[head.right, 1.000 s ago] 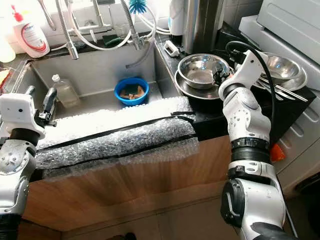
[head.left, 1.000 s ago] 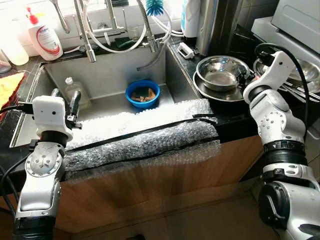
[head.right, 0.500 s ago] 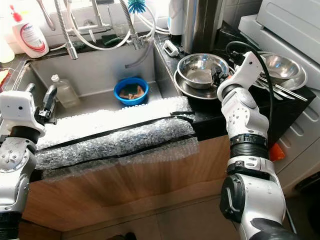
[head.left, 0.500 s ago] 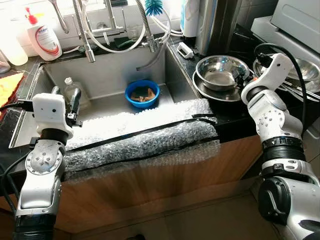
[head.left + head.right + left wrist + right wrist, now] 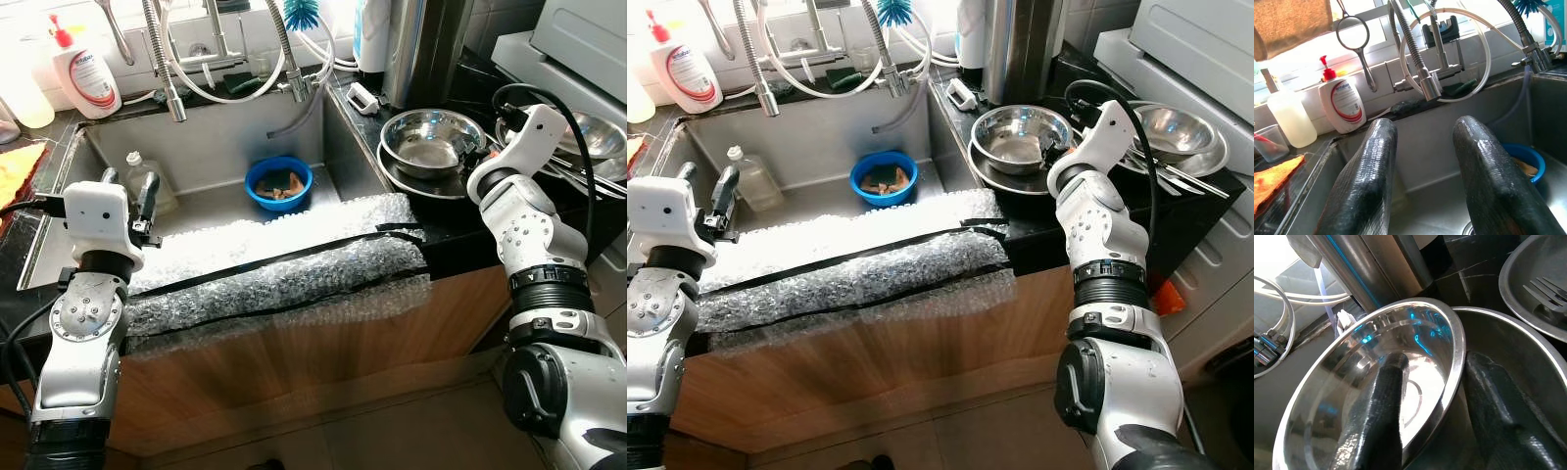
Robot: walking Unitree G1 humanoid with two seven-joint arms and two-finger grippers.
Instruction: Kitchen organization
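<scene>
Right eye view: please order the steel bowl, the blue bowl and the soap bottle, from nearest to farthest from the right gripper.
1. Steel bowl, on the counter; the right gripper straddles its rim.
2. Blue bowl, in the sink.
3. Soap bottle, at the far left behind the sink.

Daylight pouring through window (image 5: 1400,19) behind steel sink (image 5: 225,147); black stone counter (image 5: 460,240) running right; wooden cabinet front (image 5: 323,362) standing below; tiled floor (image 5: 392,441) showing underneath.
</scene>
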